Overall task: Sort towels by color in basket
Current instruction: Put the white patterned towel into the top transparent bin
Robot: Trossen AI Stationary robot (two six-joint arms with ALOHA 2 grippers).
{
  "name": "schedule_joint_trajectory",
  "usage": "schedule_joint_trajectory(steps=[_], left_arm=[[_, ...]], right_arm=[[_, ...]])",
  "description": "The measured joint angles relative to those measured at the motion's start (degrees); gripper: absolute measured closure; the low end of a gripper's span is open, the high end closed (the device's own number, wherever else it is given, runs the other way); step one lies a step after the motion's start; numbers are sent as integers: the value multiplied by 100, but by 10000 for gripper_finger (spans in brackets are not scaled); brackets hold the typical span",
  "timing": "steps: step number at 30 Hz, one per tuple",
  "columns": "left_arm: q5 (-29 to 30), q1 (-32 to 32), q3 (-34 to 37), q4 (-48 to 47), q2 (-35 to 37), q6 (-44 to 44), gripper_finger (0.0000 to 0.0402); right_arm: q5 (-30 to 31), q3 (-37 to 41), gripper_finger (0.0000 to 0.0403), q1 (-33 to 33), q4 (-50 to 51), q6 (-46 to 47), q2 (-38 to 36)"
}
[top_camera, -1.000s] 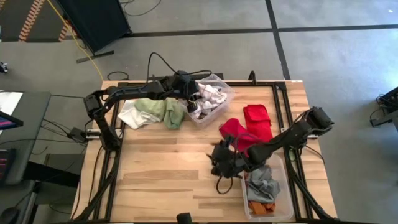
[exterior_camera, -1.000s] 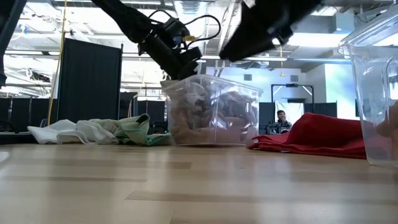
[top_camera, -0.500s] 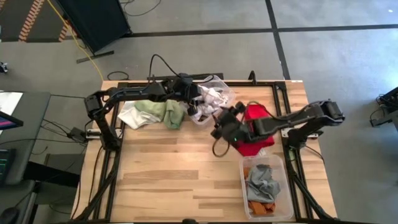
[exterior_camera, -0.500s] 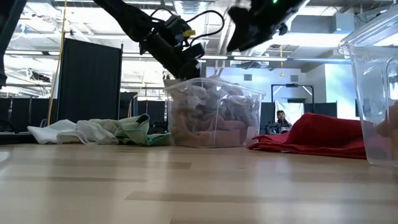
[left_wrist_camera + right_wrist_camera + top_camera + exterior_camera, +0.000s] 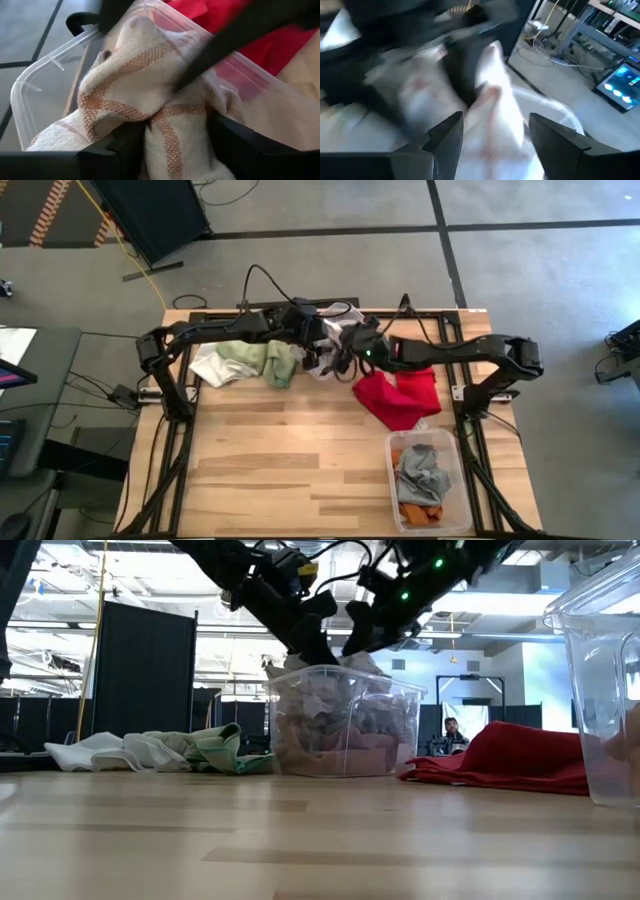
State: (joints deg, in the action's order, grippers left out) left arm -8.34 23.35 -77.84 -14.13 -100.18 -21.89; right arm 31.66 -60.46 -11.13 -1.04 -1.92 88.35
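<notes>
Both grippers meet over the far clear bin (image 5: 338,350). The left gripper (image 5: 170,145) is part open around a white-checked towel (image 5: 135,95) in that bin; the right gripper (image 5: 490,135) is spread open above it. Red towels (image 5: 398,392) lie beside the bin.

There are two clear bins, one at the back (image 5: 345,315) and one at the front (image 5: 455,480). Two red towels (image 5: 395,395) lie on the desk (image 5: 270,450). A white towel (image 5: 208,365) and a pale green towel (image 5: 245,358) lie there too.

White-checked towels (image 5: 150,100) fill the far clear bin (image 5: 352,313). Red towels (image 5: 397,394) lie crumpled beside it. Pale green (image 5: 262,358) and white towels (image 5: 209,366) lie on its other side.
</notes>
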Motion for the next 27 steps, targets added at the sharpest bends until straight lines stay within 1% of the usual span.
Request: schedule_joint_trajectory(steps=[2, 5, 9, 13, 14, 18, 23, 27], left_arm=[[-2, 0, -69, -122, 2, -49, 195], [40, 2, -85, -202, 2, -78, 195], [102, 36, -99, -603, 30, -127, 195], [134, 36, -277, -1015, 225, -263, 195], [124, 27, -324, -1114, 320, -303, 195], [174, 32, -387, -1504, 685, -352, 195], [189, -14, -428, -1619, 1458, -387, 195], [216, -22, -415, -2154, 2064, -341, 195]], right_arm=[[-356, -27, 148, -249, -171, 28, 106], [-1053, -22, 148, -588, -369, 145, 386], [-1533, -34, 148, -890, -466, 368, 807], [-1670, -27, 148, -1006, -403, 361, 1199], [-1598, -23, 148, -1013, -389, 207, 1280], [-1622, -45, 148, -1070, -400, 181, 1412], [-1668, -45, 148, -1130, -321, 231, 1486], [-1696, -45, 148, -1149, -255, 272, 1479]])
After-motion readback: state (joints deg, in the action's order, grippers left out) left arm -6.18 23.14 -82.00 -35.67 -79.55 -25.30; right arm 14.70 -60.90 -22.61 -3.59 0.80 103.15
